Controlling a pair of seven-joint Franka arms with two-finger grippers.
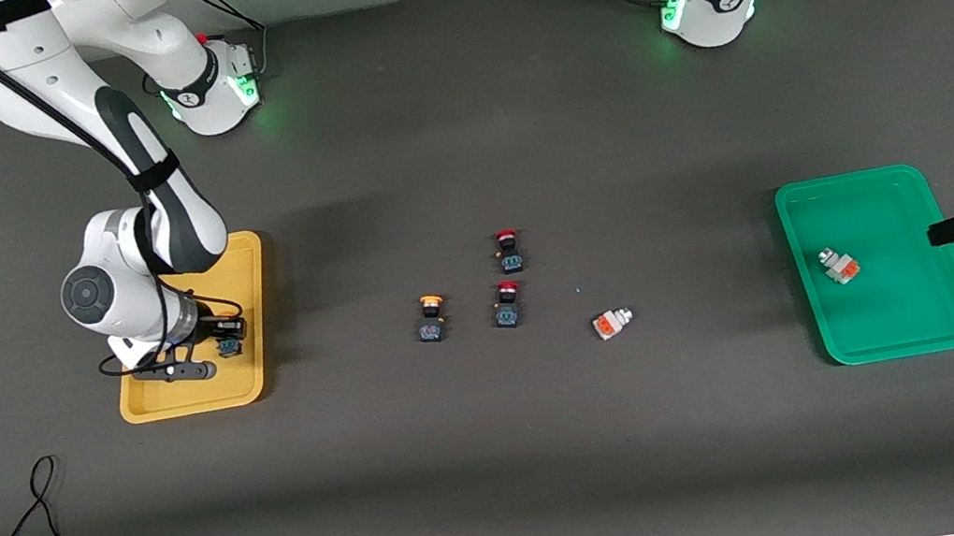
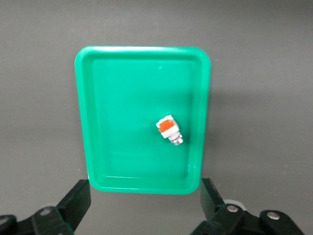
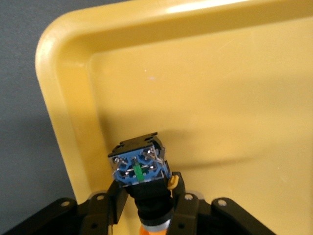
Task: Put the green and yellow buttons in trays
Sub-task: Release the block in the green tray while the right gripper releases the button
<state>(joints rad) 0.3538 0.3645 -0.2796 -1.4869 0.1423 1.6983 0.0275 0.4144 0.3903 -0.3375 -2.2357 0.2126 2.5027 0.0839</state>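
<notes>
Right gripper (image 3: pixel 155 208) clamps a button (image 3: pixel 139 169) over the yellow tray (image 1: pixel 246 274).
Left gripper (image 2: pixel 144 205) (jaws spread, empty) hangs over the green tray (image 2: pixel 88 122), block (image 2: pixel 168 129) at its four o'clock.

The counter (image 1: pixel 505 453) wears matt dark grey cloth. The green tray (image 2: pixel 83 122) and yellow tray (image 3: pixel 63 98) are smooth, glossy plastic. The whitish block (image 2: pixel 168 129) in the green tray carries a shiny metal tip.
</notes>
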